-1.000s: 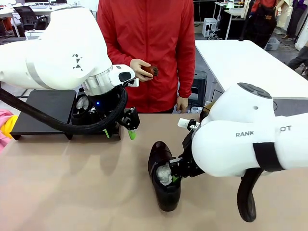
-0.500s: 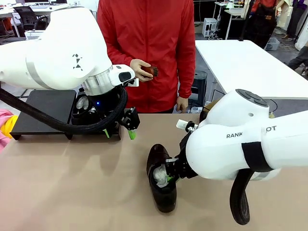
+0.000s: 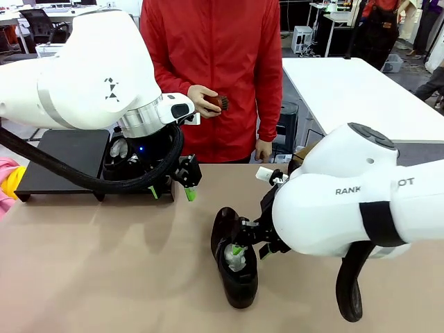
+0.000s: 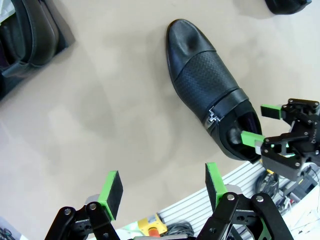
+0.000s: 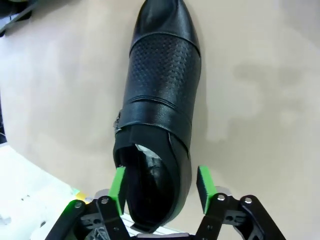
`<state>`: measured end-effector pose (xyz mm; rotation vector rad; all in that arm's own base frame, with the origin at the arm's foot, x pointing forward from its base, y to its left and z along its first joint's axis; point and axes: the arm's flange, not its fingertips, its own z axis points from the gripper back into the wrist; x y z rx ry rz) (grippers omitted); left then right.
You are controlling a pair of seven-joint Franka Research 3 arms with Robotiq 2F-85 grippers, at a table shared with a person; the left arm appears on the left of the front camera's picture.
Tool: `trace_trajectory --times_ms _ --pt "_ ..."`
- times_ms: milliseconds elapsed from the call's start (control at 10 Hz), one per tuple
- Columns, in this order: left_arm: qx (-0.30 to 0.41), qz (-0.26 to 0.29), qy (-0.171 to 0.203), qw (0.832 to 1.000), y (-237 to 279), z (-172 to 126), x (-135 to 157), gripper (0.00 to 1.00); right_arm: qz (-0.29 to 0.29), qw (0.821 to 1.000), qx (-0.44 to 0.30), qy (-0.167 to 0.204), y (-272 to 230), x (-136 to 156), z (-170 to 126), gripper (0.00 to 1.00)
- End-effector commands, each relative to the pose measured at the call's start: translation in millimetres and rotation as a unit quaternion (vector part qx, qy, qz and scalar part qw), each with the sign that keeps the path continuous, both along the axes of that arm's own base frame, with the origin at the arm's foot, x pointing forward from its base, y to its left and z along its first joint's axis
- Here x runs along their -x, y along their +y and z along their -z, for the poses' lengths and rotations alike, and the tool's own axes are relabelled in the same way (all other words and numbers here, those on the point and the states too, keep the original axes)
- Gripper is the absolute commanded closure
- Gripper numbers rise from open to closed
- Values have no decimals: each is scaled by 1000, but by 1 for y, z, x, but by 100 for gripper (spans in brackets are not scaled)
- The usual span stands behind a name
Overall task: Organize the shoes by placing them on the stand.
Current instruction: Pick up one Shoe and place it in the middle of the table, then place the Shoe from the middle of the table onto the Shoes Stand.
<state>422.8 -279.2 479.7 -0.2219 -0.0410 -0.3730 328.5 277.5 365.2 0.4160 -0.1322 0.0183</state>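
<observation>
The right gripper (image 5: 161, 182) (image 3: 248, 248) has its jaws apart, one green pad over the opening of a buckled shoe (image 5: 160, 90) (image 3: 238, 284) (image 4: 207, 85) and the other outside its right side. It is not clamped on the shoe, and I cannot tell whether the pads touch the leather. In the right wrist view the toe points to 12 o'clock. In the front view the shoe lies on the tan table (image 3: 104, 263) with its toe toward 11 o'clock and its heel toward the robot. Its opening holds crumpled white paper (image 3: 234, 259) (image 5: 148, 153).

At 10 o'clock from this shoe, the left gripper (image 3: 171, 193) (image 4: 161, 185) hangs above the table, jaws wide apart with only air between them. Farther out on the same line is the stand (image 3: 66, 152). The left arm's thick black hose (image 3: 83, 182) crosses its front edge. The top of the left section is bare. The right section carries a second shoe (image 3: 118, 149) stuffed with paper, largely hidden by the left wrist and the hose. In the left wrist view it sits at 11 o'clock (image 4: 30, 30), and how many shoes are there I cannot tell. A black rounded toe (image 4: 287, 5) is cut off at 1 o'clock in that view.

At 12 o'clock across the table stands a person in a red jacket, with one hand (image 3: 201, 99) holding a small brown brush (image 3: 219, 102). Pink and yellow cloth (image 3: 7, 184) lies at 9 o'clock.
</observation>
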Motion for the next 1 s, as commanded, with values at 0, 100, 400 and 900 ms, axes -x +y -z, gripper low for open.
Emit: trace_trajectory --times_ms 0,100,400,900 --pt "-6 4 -2 1000 2 -3 0 14 7 999 30 22 -54 -5 -8 0" --pt "-6 4 -2 1000 2 -3 0 14 0 1000 0 0 0 0 0 0" --pt "-6 4 -2 1000 2 -3 0 14 0 1000 0 0 0 0 0 0" --pt "-6 4 -2 1000 2 -3 0 14 0 1000 0 0 0 0 0 0"
